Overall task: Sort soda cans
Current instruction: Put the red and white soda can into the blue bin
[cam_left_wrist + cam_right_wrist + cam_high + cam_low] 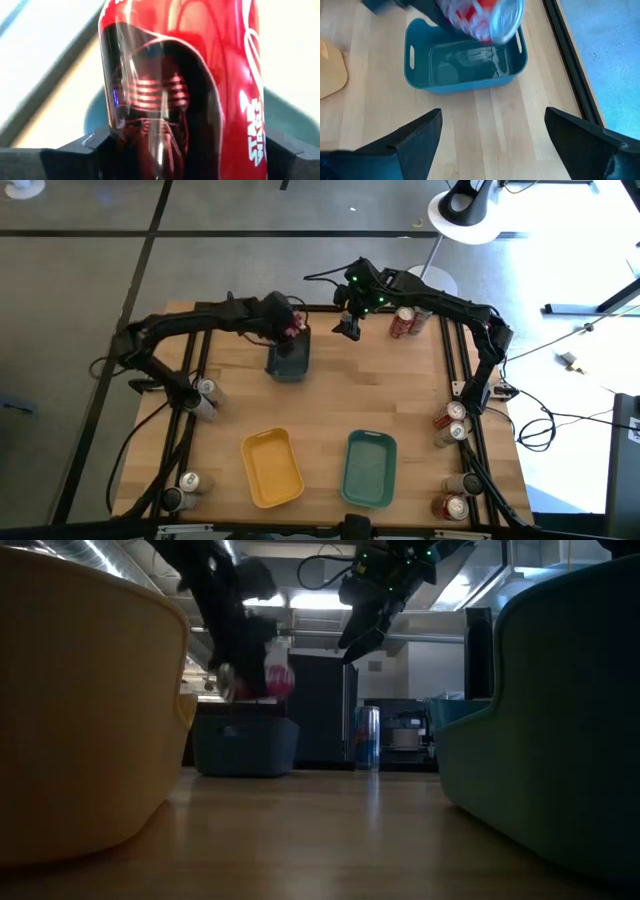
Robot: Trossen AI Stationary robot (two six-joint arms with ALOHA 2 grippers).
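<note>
My left gripper [290, 330] is shut on a red soda can [180, 75] with a dark masked figure printed on it, above the dark blue tray [288, 360] near the table's far edge. The right wrist view shows this can [485, 17] over the tray [465, 65]. My right gripper [348, 328] hangs open in the air just right of the tray, touching nothing; its fingers spread wide [490, 135]. One red can and one silver can stand by the far right corner. Other cans stand along the left edge [205, 392] and the right edge [452, 420]. My left gripper pinches the red can between its two fingers, one on each side of the can's side wall [115, 135]. The can is lifted clear above the blue tray [245, 745]. It is tilted, its silver top [507, 20] turned toward the right arm.
A yellow tray [272, 468] and a teal tray [370, 468] sit near the table's near edge, with bare wood between them and the blue tray. Black frame rails run along both table sides. A tall can [368, 737] stands far back in the low view.
</note>
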